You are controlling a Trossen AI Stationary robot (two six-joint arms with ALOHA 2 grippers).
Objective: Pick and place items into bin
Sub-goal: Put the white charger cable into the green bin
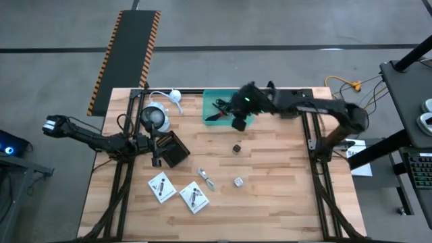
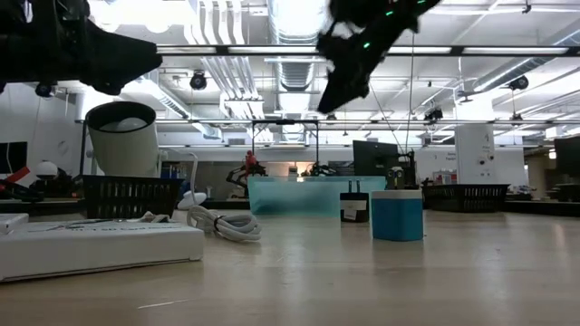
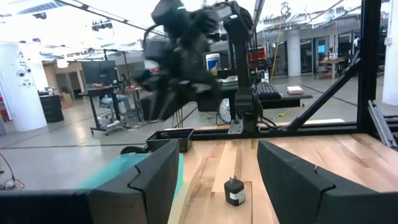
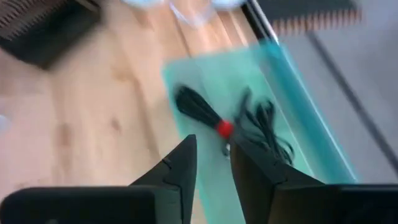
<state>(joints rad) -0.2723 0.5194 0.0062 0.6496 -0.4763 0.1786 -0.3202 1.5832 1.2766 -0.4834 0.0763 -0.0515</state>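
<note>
Over the near edge of the bin point(image 1: 226, 108), at the table's far side: right gripper point(image 1: 238, 122), raised clear of the wood point(image 2: 349, 77), fingers point(image 4: 180, 165) parted by a narrow gap, nothing between them. Directly below in the right wrist view: coiled black cables point(image 4: 198, 106) with a red band point(image 4: 224, 128), lying on the bin floor beside a looser tangle of thin black cord point(image 4: 268, 127). Bin translucent teal, rectangular, seen low across the table as a pale green wall point(image 2: 294, 195).

On bare wood just in front of the bin: small dark cube-like bit point(image 1: 237, 148), also seen from the left wrist point(image 3: 234, 191). Farther toward the front edge: small silvery bit point(image 1: 238, 181), and a slim silvery piece point(image 1: 206, 178) beside it. Two white printed packets near the front left, one point(image 1: 161, 186) just beside the other point(image 1: 194, 197), apart from each other.

At the table's left side: left gripper point(image 1: 156, 156), raised, fingers point(image 3: 149, 180) spread wide, empty, next to the black square box point(image 1: 174, 148). Behind it, white round device point(image 1: 154, 119) with white cord point(image 1: 169, 96) trailing toward the far edge.

Low view, foreground: blue cube sitting on the table, white cord coil point(image 2: 227, 224), flat white packet point(image 2: 100, 244).
</note>
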